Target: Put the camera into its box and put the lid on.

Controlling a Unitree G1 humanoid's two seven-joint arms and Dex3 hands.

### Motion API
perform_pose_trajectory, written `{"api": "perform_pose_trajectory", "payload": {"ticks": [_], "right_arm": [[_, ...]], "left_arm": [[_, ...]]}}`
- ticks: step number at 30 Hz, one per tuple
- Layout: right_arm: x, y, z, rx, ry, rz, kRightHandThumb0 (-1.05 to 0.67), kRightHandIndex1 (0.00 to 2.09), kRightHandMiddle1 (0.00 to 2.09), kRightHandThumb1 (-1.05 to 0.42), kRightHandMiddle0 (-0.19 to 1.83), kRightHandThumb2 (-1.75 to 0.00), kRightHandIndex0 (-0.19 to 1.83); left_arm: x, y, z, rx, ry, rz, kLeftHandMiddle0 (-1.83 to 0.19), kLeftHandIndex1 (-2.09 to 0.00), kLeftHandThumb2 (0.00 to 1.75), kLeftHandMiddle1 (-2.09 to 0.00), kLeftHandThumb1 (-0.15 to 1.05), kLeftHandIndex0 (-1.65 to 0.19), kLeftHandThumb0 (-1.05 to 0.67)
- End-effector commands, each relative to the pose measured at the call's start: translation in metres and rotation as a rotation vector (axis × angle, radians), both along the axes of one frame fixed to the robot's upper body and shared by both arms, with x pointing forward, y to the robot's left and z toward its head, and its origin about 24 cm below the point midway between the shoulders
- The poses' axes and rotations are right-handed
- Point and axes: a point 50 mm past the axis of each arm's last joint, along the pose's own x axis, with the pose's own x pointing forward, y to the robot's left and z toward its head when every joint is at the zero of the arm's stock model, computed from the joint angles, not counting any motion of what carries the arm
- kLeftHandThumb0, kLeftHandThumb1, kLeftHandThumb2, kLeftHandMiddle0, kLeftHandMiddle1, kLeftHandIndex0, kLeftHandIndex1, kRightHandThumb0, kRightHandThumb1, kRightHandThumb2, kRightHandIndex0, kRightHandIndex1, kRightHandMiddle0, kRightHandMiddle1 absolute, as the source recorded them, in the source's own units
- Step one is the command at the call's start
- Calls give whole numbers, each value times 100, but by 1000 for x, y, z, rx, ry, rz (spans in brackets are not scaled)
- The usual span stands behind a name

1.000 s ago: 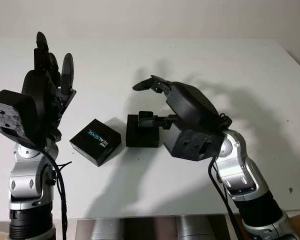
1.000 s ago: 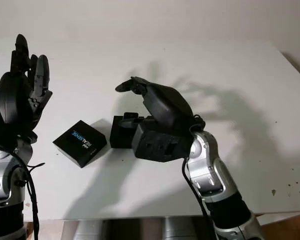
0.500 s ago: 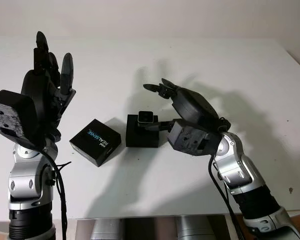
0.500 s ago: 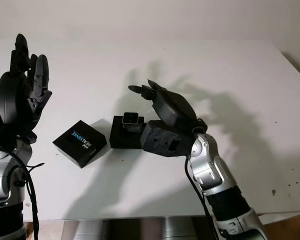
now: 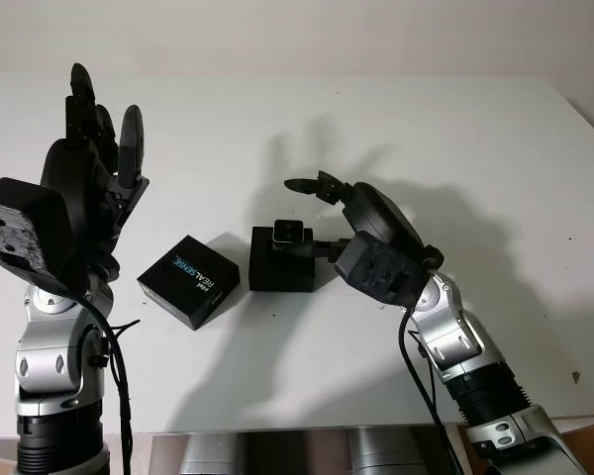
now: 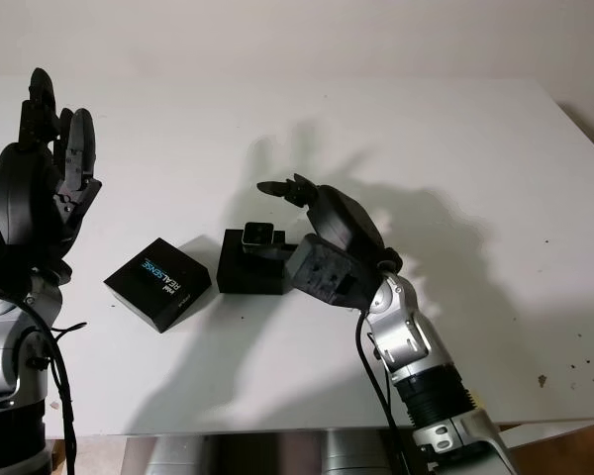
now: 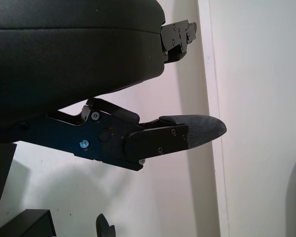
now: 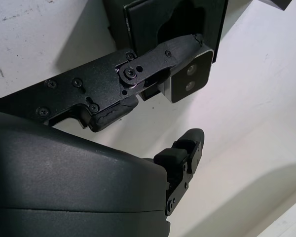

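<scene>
The black box base (image 5: 280, 269) lies at the table's middle. The small silver camera (image 5: 290, 234) stands in it with its top sticking out. In the right wrist view the camera (image 8: 190, 79) shows two lenses over the box (image 8: 143, 24). My right hand (image 5: 307, 216) is open just right of the box. Its thumb (image 8: 158, 57) lies across the camera's side and its other fingers (image 5: 312, 185) are raised above it. The black lid (image 5: 189, 280) with blue and white print lies left of the box. My left hand (image 5: 99, 148) is open and held up at the far left, above the table.
The white table (image 5: 455, 148) stretches wide behind and to the right of the box. Its front edge runs close below both arms. The right forearm (image 5: 455, 346) comes up from the bottom right.
My right hand has drawn back to the right and lowered, and its thumb is still at the camera. The camera, covered before, now stands in the box. The left hand has stayed still.
</scene>
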Motion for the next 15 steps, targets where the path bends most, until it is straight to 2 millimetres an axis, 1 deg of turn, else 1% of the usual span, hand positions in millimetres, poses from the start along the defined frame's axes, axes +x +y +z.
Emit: {"api": "perform_pose_trajectory", "payload": {"ticks": [1, 15], "right_arm": [[1, 1, 4, 3, -11, 15, -65, 8, 33, -89, 49, -6, 25], [0, 3, -3, -23, 15, 40, -68, 6, 43, -88, 51, -5, 26]], "left_arm": [[-2, 1, 5, 14, -18, 4, 19, 0, 52, 0, 105, 19, -63], [-2, 2, 4, 8, -6, 5, 19, 0, 53, 0, 105, 19, -62]]}}
